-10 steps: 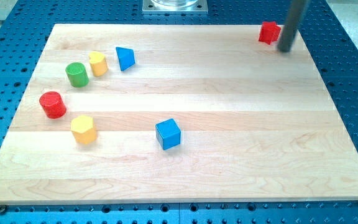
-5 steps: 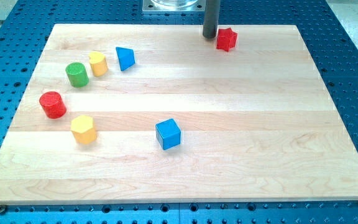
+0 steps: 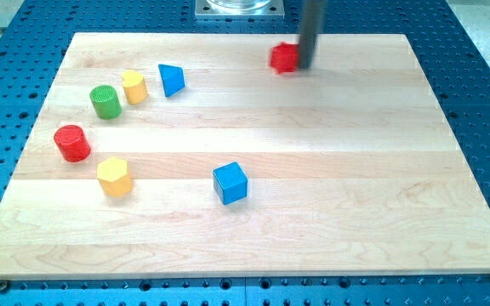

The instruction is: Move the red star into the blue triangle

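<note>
The rod is blurred and cut off at the view's top, so only its lower stretch shows; the red star (image 3: 285, 57) is blurred too, its shape hard to make out. There is no gripper, only my tip (image 3: 305, 66), touching the star at its 3 o'clock. On the tabletop (image 3: 330, 170) lie seven blocks: two red, two yellow, two blue, one green. The star sits near 12 o'clock, well apart from the blue triangle (image 3: 171, 80) toward 9 o'clock of it.

My tip (image 3: 305, 66) near the view's top
</note>
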### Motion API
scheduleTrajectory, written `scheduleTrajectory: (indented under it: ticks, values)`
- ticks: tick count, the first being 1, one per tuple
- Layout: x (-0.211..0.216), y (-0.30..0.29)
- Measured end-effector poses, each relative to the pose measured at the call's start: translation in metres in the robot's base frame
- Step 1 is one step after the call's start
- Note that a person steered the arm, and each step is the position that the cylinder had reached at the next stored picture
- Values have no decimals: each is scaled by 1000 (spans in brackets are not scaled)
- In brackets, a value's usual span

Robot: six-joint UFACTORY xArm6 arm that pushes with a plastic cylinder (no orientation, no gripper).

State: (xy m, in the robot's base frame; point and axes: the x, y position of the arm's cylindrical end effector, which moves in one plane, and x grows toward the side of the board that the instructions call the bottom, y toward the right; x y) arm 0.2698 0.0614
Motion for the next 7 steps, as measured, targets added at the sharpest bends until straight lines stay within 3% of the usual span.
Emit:
scheduleTrajectory:
  ticks: [1, 3, 5, 7]
  values:
    - [0, 33]
    - [-10, -22]
    - [-28, -32]
    - [3, -120]
